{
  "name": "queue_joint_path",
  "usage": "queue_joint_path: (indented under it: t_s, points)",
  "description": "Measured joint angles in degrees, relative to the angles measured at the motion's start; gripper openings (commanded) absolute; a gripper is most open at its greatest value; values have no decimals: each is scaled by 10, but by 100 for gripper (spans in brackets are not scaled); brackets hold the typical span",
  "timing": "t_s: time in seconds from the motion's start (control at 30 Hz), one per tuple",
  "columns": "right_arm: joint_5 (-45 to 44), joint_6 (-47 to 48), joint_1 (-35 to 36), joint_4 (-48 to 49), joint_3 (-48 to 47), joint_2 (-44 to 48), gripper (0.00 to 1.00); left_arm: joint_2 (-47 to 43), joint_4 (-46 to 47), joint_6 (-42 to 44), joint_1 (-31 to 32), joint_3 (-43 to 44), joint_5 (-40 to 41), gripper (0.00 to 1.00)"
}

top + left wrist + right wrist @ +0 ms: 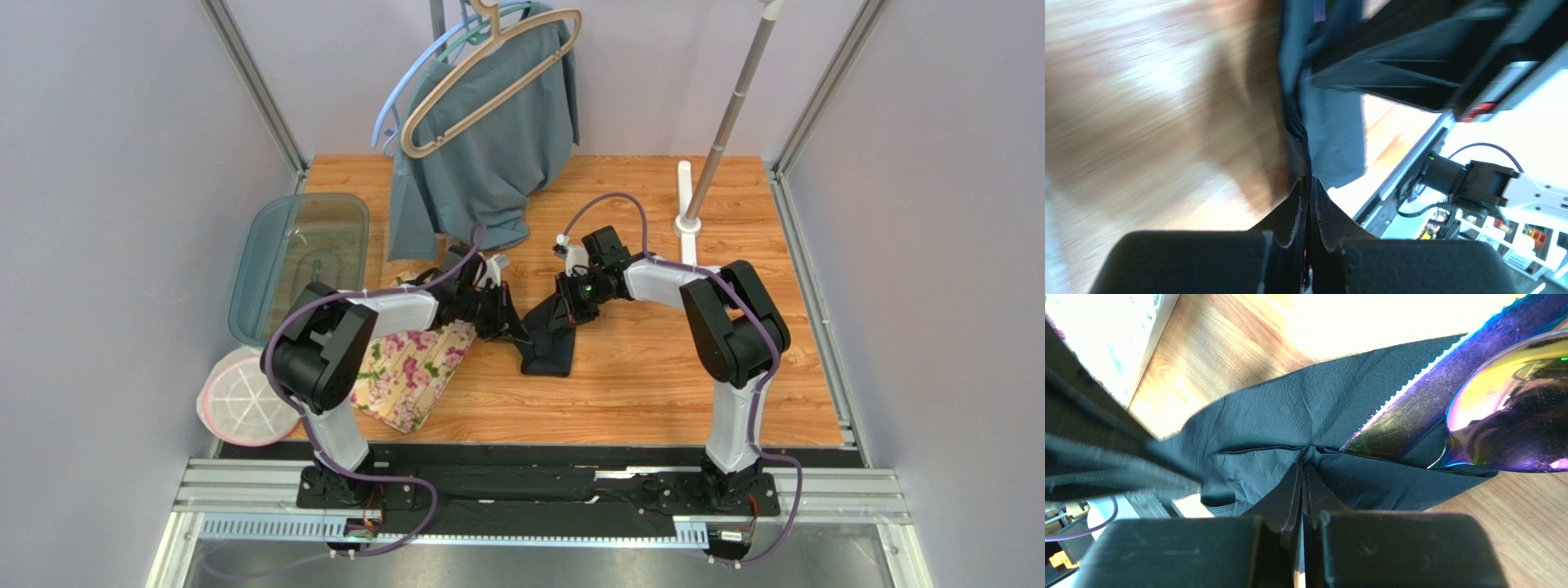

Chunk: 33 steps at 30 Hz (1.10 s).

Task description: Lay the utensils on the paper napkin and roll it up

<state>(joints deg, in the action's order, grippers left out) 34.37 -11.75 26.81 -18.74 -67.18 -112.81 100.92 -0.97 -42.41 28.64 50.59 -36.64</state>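
Observation:
The black paper napkin (548, 339) lies crumpled on the wooden table at the middle, partly lifted between both grippers. My left gripper (499, 321) is shut on the napkin's left edge (1315, 122). My right gripper (567, 309) is shut on a fold of the napkin (1290, 425). In the right wrist view an iridescent serrated knife (1419, 398) and a spoon (1514, 410) lie on the napkin, partly under its fold. The utensils are hidden in the top view.
A floral mat (411, 374) lies left of the napkin under the left arm. A grey-teal garment (491, 135) hangs on hangers at the back. A clear teal bin (301, 257) and a white round lid (245, 395) sit at the left. A white pole stand (724, 123) rises at the back right.

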Motion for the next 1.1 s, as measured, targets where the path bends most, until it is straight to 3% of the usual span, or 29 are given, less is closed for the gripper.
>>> queue_joint_path:
  t_s: [0.2, 0.47, 0.63, 0.8, 1.1]
  points:
    - [-1, -5, 0, 0, 0, 0, 0, 9, 30, -30, 44, 36, -5, 11]
    - [-2, -11, -1, 0, 0, 0, 0, 94, 15, -38, 68, 78, 26, 14]
    - [-2, -19, -1, 0, 0, 0, 2, 113, -40, -13, 66, 111, 38, 11]
    - [-3, -19, -8, -8, 0, 6, 16, 114, -89, 29, 64, 133, 46, 9]
    - [60, -56, -77, -34, 24, 62, 15, 114, -111, 58, 56, 142, 49, 8]
